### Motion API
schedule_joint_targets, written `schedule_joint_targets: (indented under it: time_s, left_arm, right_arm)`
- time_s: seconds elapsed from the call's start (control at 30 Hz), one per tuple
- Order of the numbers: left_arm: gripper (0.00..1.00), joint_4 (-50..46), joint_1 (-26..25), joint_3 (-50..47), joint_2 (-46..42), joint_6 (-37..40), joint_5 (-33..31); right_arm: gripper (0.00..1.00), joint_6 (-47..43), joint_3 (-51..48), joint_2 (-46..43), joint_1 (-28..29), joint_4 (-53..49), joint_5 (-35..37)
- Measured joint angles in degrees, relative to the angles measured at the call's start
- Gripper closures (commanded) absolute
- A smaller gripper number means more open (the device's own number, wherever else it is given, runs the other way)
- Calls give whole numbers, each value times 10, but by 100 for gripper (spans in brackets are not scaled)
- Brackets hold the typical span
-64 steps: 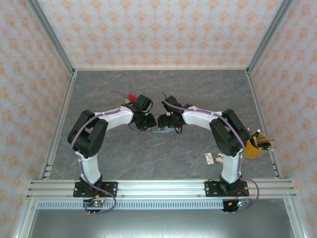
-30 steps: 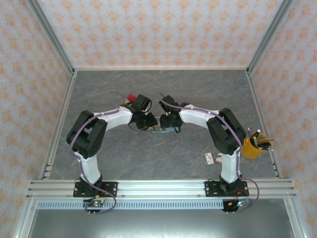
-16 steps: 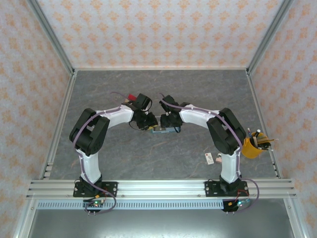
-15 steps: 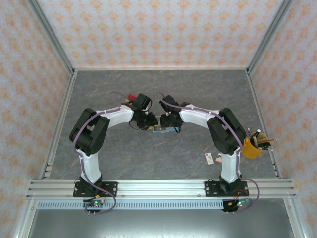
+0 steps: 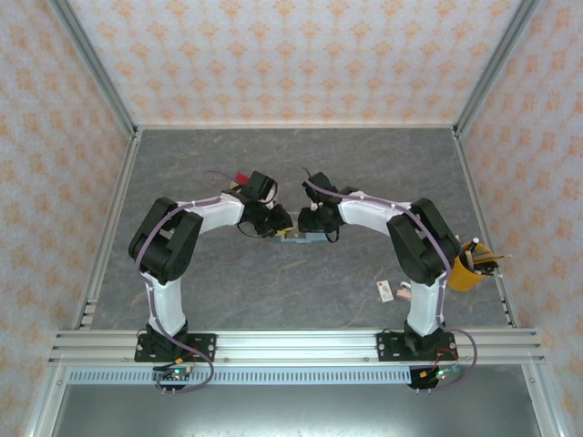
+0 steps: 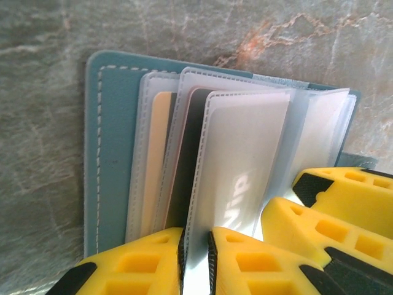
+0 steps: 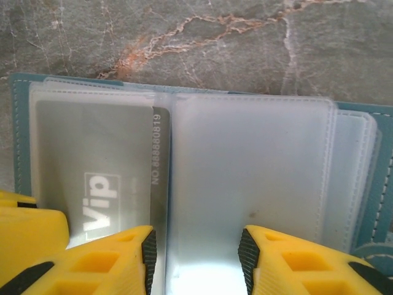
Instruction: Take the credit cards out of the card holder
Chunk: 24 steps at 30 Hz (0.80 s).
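Right gripper [image 7: 195, 243] partly closed — left gripper [image 6: 195, 243] pinches a card holder [image 6: 113, 160] sleeve [image 6: 239, 160].

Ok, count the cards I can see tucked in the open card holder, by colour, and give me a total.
Tan card: 1
Dark card: 1
Grey card printed Vip: 1
Total: 3, all inside the card holder.
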Motion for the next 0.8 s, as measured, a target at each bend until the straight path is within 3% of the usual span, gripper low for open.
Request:
schedule_joint_targets:
  time_s: [0.17, 0.37, 0.6, 0.8]
  left_arm:
    - [79, 44, -1, -18, 0, -3, 19]
    - [77, 99, -2, -37, 0, -16, 52]
    - [72, 140, -24, -33, 0, -22, 80]
    - [67, 145, -54, 29, 17, -40, 83]
  right_arm:
    - [55, 30, -19, -35, -8, -13, -9]
    - [53, 55, -53, -146, -8, -11, -5]
    - [50, 65, -101, -242, -8, -4, 44]
    - [49, 65, -133, -284, -8, -3, 96]
